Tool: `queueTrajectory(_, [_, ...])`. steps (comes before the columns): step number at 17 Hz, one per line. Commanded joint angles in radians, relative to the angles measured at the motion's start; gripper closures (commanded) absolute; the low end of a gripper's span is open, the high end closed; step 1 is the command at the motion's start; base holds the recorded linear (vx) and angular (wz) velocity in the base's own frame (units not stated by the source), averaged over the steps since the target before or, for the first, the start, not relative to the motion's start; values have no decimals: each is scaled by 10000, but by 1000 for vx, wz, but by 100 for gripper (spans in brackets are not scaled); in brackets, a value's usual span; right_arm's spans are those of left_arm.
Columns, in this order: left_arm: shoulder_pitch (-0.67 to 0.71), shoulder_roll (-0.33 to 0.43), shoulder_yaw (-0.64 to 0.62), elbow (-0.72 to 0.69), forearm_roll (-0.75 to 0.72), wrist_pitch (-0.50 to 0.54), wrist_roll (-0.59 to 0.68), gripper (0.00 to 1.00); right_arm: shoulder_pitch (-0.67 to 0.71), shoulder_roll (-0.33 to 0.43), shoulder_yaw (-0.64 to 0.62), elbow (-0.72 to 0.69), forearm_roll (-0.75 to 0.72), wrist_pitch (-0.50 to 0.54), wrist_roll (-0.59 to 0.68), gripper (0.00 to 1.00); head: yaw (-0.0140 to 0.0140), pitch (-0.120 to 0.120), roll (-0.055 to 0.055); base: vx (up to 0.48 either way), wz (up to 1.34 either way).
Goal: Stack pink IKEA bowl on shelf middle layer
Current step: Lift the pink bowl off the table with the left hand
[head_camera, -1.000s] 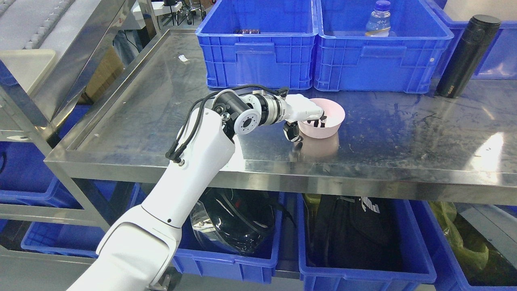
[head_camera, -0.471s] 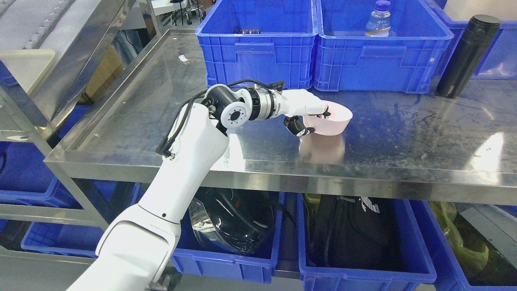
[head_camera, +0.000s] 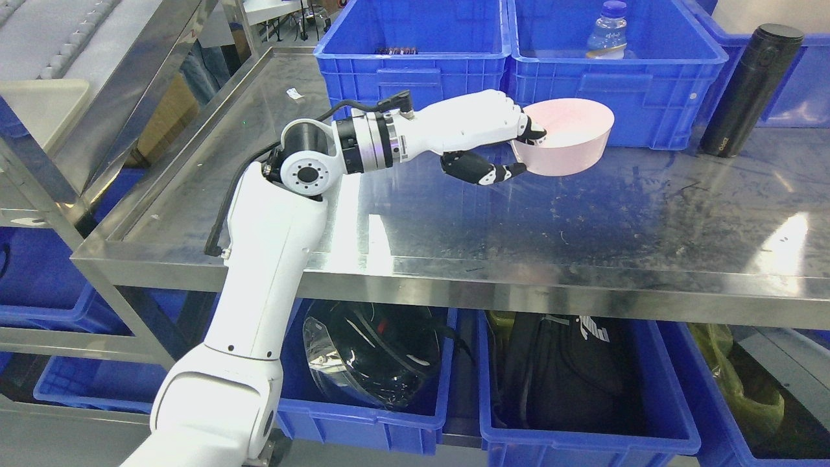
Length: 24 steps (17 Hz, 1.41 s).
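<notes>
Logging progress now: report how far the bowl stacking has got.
Done: the left hand has pinched the pink bowl by its rim and holds it above the steel shelf. Left: no second bowl shows to stack it on, so placing and releasing remain.

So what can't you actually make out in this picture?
- Head view: any second bowl to stack on; none shows on the steel shelf.
- Inside the left blue bin: its front wall hides most of it.
- Water bottle: lower half behind the bin wall.
- Pink bowl: left edge of rim covered by the left robot hand.
- Right arm: outside the picture.
</notes>
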Motion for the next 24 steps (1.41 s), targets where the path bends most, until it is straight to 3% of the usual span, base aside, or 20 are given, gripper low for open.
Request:
queueTrajectory(1, [1308,164,1921,-1959,1276,-160,-96,99,29,-175,0,-175,0,3,-5,0,0,0,0,0,0])
queueTrajectory(6, [2812,164,1706,-2250,1246,-160,-295,99,45,-175,0,-175,0,3,-5,0,0,0,0,-3,205])
queueTrajectory(10, [3183,164,1506,-2695,1169,-160,-295,99,45,-175,0,-175,0,3,-5,0,0,0,0,-36,847])
queueTrajectory(24, [3428,164,1261,-2987,1169,-160,-449,97,29,-175,0,-175,0,3,-5,0,0,5,0,74,1566])
